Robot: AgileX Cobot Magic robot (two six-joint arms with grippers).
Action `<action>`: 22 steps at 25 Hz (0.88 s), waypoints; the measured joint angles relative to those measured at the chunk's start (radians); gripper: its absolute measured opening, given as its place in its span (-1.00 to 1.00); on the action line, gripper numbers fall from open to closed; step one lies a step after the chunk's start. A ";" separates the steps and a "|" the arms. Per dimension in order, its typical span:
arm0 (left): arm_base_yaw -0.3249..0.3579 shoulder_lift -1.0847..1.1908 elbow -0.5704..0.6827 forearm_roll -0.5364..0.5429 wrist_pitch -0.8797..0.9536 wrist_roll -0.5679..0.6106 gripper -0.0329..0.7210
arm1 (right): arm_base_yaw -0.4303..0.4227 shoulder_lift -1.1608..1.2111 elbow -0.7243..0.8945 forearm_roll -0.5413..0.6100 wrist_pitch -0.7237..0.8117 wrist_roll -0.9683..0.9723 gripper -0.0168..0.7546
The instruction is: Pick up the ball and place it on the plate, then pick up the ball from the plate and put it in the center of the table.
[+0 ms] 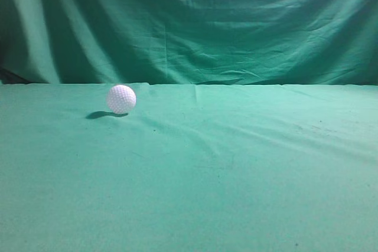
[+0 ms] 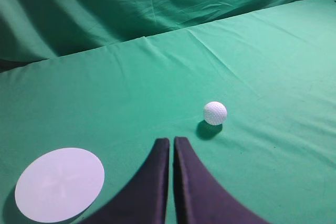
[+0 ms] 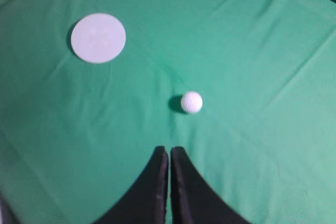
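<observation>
The white dimpled ball [image 1: 121, 99] rests on the teal-green table [image 1: 236, 169], left of middle and far back in the exterior view. It also shows in the left wrist view [image 2: 215, 113] and in the right wrist view [image 3: 191, 102]. A flat white round plate [image 2: 59, 183] lies on the cloth to the left of my left gripper; it shows in the right wrist view [image 3: 98, 38] at the upper left. My left gripper [image 2: 171, 141] is shut and empty, short of the ball. My right gripper [image 3: 169, 150] is shut and empty, also short of the ball. Neither gripper nor the plate shows in the exterior view.
A draped green cloth backdrop [image 1: 195, 22] hangs behind the table's far edge. The cloth on the table has shallow wrinkles and creases.
</observation>
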 joint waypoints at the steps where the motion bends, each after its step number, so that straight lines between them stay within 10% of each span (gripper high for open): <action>1: 0.000 0.000 0.000 0.000 0.000 0.000 -0.91 | 0.000 -0.059 0.049 0.000 0.000 0.000 -0.96; 22: 0.000 0.000 0.000 0.000 0.000 0.000 -0.91 | 0.000 -0.997 1.038 0.109 -0.226 -0.013 -0.96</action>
